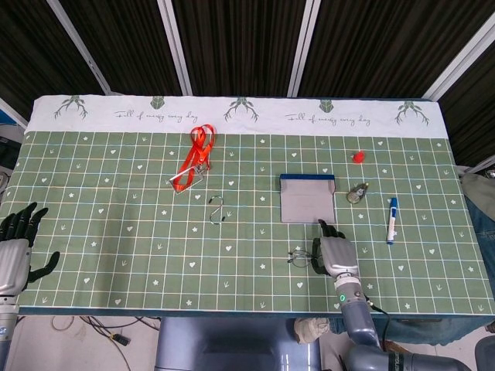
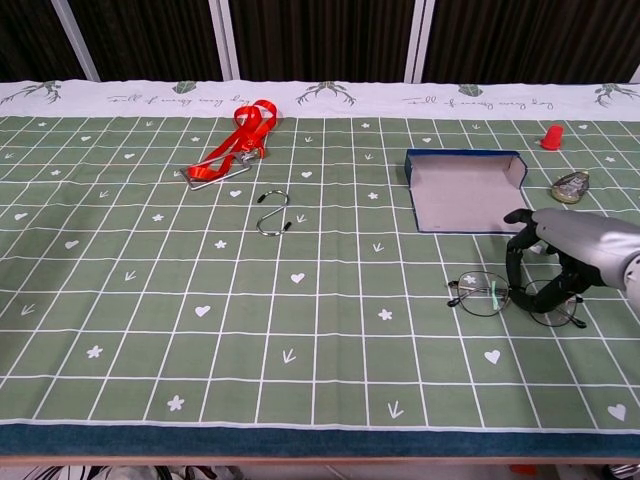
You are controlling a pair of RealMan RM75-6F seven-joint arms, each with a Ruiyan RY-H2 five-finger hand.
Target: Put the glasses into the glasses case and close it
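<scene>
Green cloth with a white grid covers the table (image 2: 150, 330), and on it the task is only at its first step. The glasses (image 2: 512, 299) lie on the cloth near the front edge, at about 5 o'clock from the table's middle, and they are not yet in the case. The right hand (image 2: 560, 262) is over their right lens, with dark fingers (image 2: 516, 262) curved down around the frame. I judge it is closing for a grasp, but whether it really holds the glasses I cannot tell; they seem to rest on the cloth.

The glasses case (image 2: 466, 188) lies open at 12 o'clock from the glasses, a short way behind them. Its grey inside is bare; nothing is in it, and its blue rim shows along the back. So lifting, placing and closing are all left to do.

The left hand (image 1: 17, 249) is far away at the 8 o'clock corner of the table, its fingers spread and holding nothing.
</scene>
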